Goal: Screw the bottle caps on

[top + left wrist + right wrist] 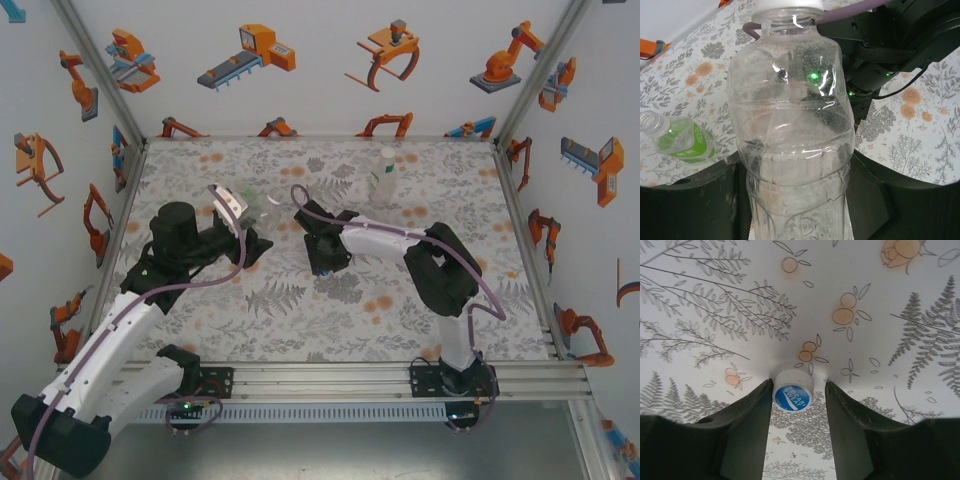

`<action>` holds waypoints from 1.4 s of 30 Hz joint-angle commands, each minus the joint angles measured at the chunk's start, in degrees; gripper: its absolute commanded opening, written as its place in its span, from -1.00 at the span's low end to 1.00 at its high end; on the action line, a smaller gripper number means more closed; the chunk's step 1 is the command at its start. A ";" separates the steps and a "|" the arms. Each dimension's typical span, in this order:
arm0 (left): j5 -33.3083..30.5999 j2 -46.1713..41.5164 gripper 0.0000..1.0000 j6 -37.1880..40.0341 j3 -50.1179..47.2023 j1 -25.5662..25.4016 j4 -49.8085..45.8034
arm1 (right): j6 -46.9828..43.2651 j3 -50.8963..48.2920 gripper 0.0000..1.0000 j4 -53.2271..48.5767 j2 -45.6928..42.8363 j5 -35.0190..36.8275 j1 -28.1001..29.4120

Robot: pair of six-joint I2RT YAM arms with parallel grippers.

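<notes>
Tool on right (799,385) slightly spread astride white cap (793,391) with blue label on counter (715,315), one finger touching it. Tool on left (800,200) pinching clear, dented bottle (790,125).

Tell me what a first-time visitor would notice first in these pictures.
Most striking is the dented clear bottle, a white cap on its neck, clamped in the left gripper. Next, a small blue-labelled cap lies on the flowered table between the open jaws of the right gripper. A green-labelled bottle stands upright, left of the clear one in the left wrist view.
</notes>
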 commanded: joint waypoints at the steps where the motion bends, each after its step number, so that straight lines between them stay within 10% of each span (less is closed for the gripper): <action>1: 0.83 0.14 -0.79 -0.16 0.91 0.33 0.89 | -2.10 0.02 -0.13 -6.05 2.37 3.87 -0.22; 24: 1.00 0.57 -0.80 -0.08 1.00 0.36 0.93 | -4.15 0.32 -0.36 -5.04 1.18 3.75 -0.17; 42: 12.74 3.30 -1.00 2.84 1.48 0.21 0.95 | -9.82 -8.46 -0.49 5.00 -23.73 -13.22 -6.50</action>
